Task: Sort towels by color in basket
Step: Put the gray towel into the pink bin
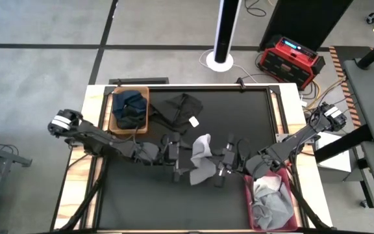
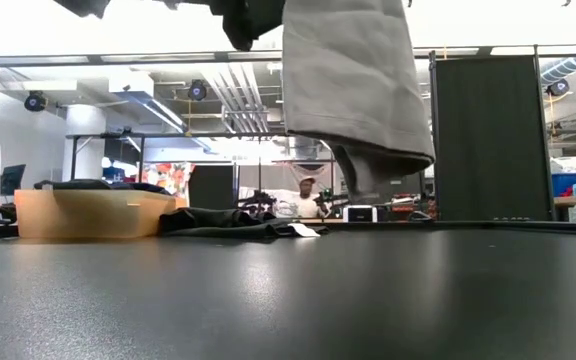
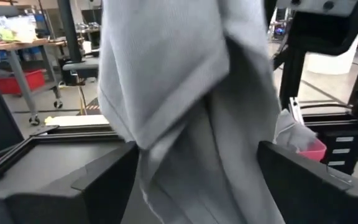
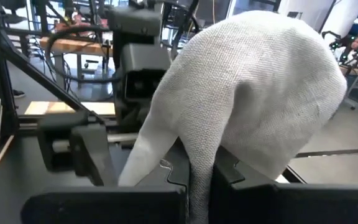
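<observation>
Mid-table, the right gripper (image 1: 221, 170) is clamped on a grey towel (image 1: 202, 159), lifting it clear, apparently bound for the red basket (image 1: 247, 195) at near right; the left gripper (image 1: 176, 162) stands spread alongside.

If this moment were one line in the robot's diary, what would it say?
grey towel: hanging mid-table | right gripper: shut on it | left gripper: open beside it | pink bin: grey towels inside

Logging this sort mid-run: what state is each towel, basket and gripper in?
Grey towel: lifted off the table, hanging.
Right gripper: shut on the grey towel.
Left gripper: open beside it.
Black towel: lying on the table.
Wooden basket: holds dark towels.
Red basket: holds grey towels.
</observation>
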